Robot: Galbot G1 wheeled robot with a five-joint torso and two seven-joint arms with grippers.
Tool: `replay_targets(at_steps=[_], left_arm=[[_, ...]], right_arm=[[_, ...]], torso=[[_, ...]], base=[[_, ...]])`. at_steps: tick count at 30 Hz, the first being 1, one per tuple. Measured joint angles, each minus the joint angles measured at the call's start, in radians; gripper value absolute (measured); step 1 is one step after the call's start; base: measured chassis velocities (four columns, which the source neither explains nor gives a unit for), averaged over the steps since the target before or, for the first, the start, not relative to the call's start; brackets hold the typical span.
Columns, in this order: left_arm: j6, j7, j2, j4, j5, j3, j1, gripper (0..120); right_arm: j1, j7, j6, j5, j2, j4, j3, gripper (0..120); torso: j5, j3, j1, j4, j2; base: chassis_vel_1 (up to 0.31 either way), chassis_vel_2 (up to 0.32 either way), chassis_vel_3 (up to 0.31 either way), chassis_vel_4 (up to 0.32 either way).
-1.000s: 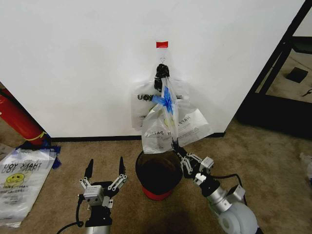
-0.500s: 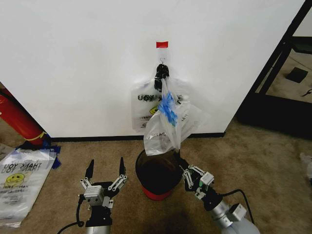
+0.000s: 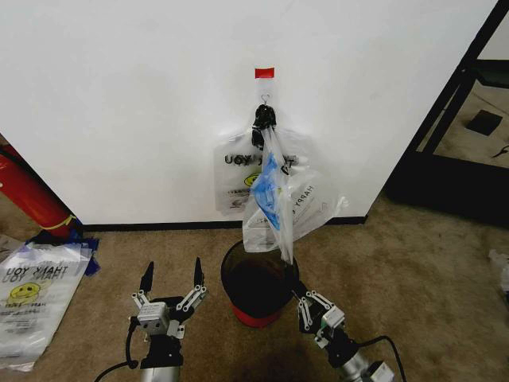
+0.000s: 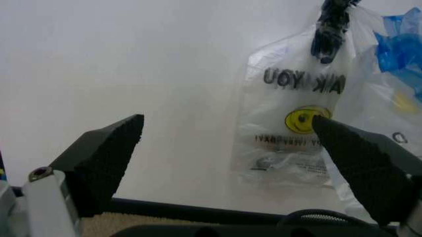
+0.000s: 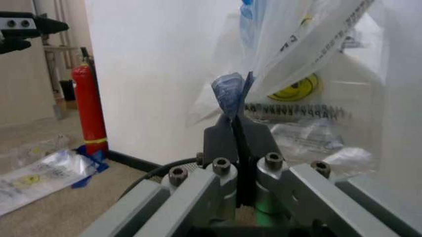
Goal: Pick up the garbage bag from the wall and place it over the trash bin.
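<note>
Head view, L to R: a red cylinder (image 3: 30,195) is leaned at the wall (image 3: 135,95); the left gripper (image 3: 171,280) is held low w/ jaws apart, nothing between them; the trash bin (image 3: 260,284) is set on carpet. The garbage bag (image 3: 278,199) is hung from the hook clip (image 3: 263,118), its lower tip pinched in the right gripper (image 3: 289,267), jaws clamped, at the bin's rim.

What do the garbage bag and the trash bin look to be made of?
The garbage bag, pinched at its lower end by the shut right pincer, looks like thin glossy plastic film: it is see-through, creased and blue-tinted. The trash bin is dark with a red base, likely matte plastic, though that's uncertain.
</note>
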Motion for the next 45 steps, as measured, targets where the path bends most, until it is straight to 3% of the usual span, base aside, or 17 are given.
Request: replay_targets(at_steps=[24, 38, 45], left_arm=[[0.001, 0.002, -0.006, 0.011, 0.012, 0.011, 0.003, 100], [0.036, 0.003, 0.035, -0.013, 0.026, 0.076, -0.021, 100], [0.193, 0.020, 0.163, -0.099, -0.119, 0.169, -0.117, 100]], right_arm=[[-0.081, 0.013, 0.106, -0.025, 0.029, -0.033, 0.004, 0], [0.085, 0.259, -0.116, 0.003, -0.002, 0.100, -0.047, 0], [0.137, 0.335, -0.208, 0.056, -0.009, 0.102, -0.045, 0]], torso=[[0.0001, 0.000, 0.000, 0.0000, 0.000], [0.0000, 0.000, 0.000, 0.0002, 0.000], [0.0001, 0.000, 0.000, 0.0000, 0.000]], base=[[0.000, 0.000, 0.000, 0.000], [0.000, 0.000, 0.000, 0.000], [0.000, 0.000, 0.000, 0.000]])
